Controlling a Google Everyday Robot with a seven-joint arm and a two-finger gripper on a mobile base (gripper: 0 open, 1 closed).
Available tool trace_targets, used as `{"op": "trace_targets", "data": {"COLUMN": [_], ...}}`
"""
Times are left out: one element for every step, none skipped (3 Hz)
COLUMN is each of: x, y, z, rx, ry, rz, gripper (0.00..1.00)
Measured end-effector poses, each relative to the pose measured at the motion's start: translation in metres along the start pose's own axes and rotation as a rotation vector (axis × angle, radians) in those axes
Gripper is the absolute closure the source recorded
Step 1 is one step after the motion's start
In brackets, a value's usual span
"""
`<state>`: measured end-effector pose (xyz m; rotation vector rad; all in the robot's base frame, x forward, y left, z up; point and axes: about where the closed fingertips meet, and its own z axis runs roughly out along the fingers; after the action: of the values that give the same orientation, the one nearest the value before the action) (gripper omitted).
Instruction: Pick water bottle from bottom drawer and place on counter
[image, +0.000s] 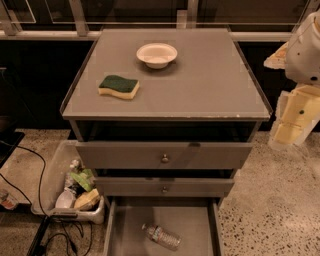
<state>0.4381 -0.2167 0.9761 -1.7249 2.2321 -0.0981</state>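
The water bottle (161, 236), small and clear with a label band, lies on its side on the floor of the open bottom drawer (130, 225), near the drawer's middle. The counter (210, 85) is the flat grey cabinet top above it. My gripper (289, 127) hangs at the right edge of the view, beside the counter's right front corner and well above and to the right of the bottle. It holds nothing that I can see. The white arm (306, 45) rises above it.
A white bowl (157, 54) and a green-and-yellow sponge (119, 86) sit on the counter. Two upper drawers with round knobs (164, 158) stick out slightly. A white bin (55, 192) of mixed clutter stands on the floor at the left, with cables (30, 165) nearby.
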Motion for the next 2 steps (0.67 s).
{"op": "trace_targets", "data": {"x": [0.0,0.0001], "y": [0.0,0.0032], "z": [0.0,0.0062], "rx": [0.0,-0.001], "ry": [0.0,-0.015], "rz": [0.0,-0.004], "gripper": [0.0,0.0]}}
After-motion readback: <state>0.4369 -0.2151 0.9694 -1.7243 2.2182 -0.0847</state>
